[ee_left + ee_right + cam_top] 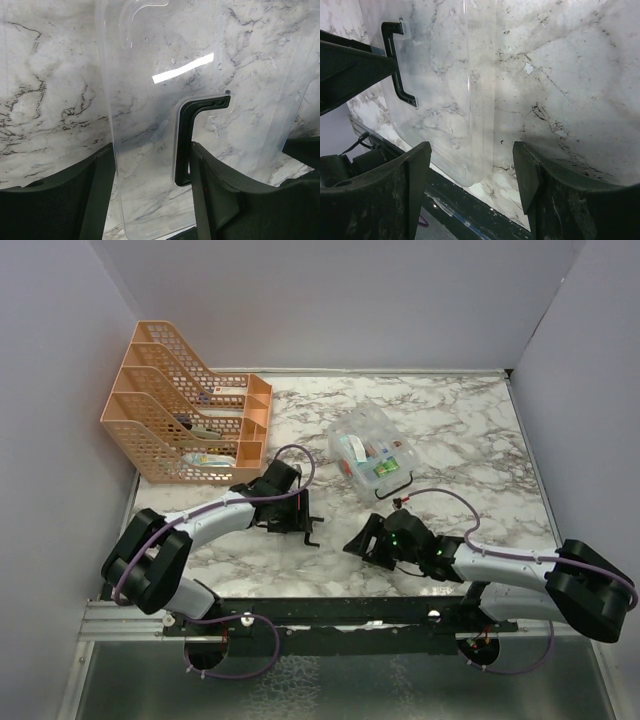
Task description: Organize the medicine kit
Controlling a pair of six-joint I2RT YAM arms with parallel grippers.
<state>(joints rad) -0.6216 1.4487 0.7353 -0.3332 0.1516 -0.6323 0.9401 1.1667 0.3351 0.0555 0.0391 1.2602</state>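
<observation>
The medicine kit (375,450), a clear box with small packets inside, stands uncovered right of the table's middle. Its clear lid (150,100) with the black handle (185,140) lies low over the marble near the front edge. My left gripper (150,150) is shut on the lid, one finger at the lid's outer edge and the other against the handle. In the top view that gripper (300,520) is left of centre. My right gripper (470,150) is open, and the lid's corner (470,165) lies between its fingers without touching them. The right gripper (362,543) faces the left one.
An orange mesh file rack (180,420) with a few items stands at the back left. The table's front edge and black rail (470,205) run near the right gripper. White walls close in the table on three sides.
</observation>
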